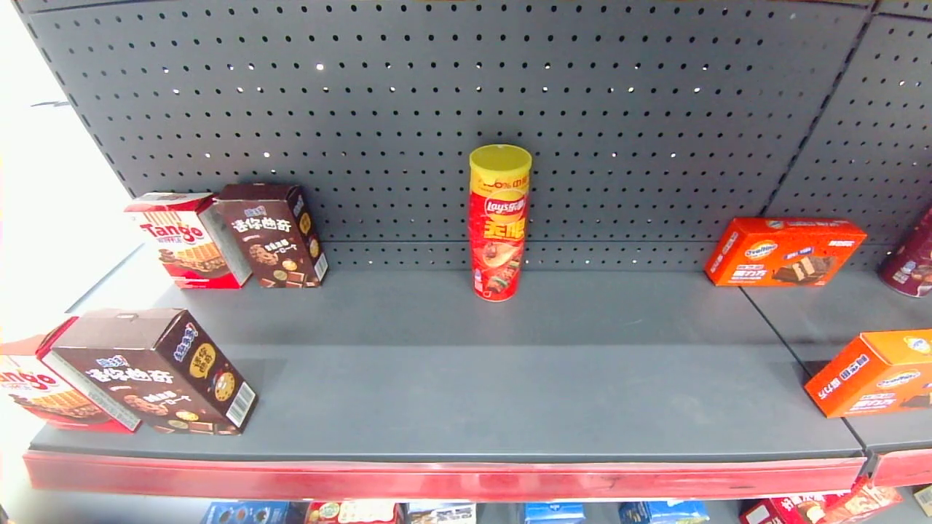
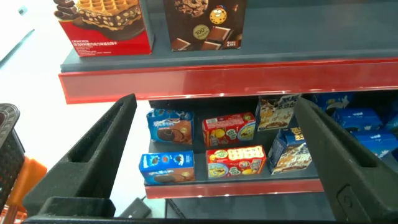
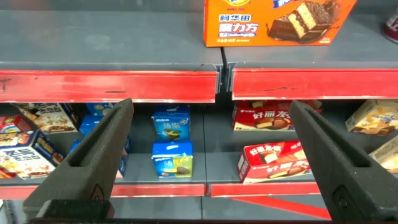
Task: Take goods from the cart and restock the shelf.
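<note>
Red chip can (image 1: 499,225) stands upright by the shelf's (image 1: 466,378) back edge; left gripper (image 2: 214,106) and right gripper (image 3: 211,107) gape, fingers apart, empty

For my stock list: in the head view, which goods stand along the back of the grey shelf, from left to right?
red wafer box → brown cookie box → tall chips can → orange box → dark red can

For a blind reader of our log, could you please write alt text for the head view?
A red can stands upright at the back of a grey shelf, before a pegboard. Brown boxes and red boxes sit at the left, orange boxes at the right.
</note>
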Controlling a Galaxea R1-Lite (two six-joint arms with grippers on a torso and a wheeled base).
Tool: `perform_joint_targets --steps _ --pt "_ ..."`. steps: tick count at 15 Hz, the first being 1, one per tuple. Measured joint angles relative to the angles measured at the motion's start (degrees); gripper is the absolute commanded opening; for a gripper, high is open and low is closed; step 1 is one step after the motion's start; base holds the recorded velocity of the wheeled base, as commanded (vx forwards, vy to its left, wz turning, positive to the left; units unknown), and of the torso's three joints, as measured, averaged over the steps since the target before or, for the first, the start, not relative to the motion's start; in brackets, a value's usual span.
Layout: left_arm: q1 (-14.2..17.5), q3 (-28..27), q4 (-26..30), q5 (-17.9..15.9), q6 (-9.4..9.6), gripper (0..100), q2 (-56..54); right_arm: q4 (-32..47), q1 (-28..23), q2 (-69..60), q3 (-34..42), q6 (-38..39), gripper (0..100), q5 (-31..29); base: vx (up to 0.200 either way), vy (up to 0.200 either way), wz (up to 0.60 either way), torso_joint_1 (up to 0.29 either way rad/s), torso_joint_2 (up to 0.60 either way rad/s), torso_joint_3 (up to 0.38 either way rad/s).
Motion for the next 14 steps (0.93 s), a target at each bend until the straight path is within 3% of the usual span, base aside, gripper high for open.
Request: perform_joint_targets --steps 11,14 --pt "0.0 0.0 0.0 0.0 -0.02 100 0.0 0.0 -0.1 0.0 0.0 0.0 100 -0.3 0.0 0.0 0.6 0.003 0.0 0.003" --pt "0.0 0.0 0.0 0.0 -0.02 100 0.0 0.0 0.0 0.0 -0.1 0.1 100 -0.3 0.0 0.0 0.0 0.0 0.0 0.0"
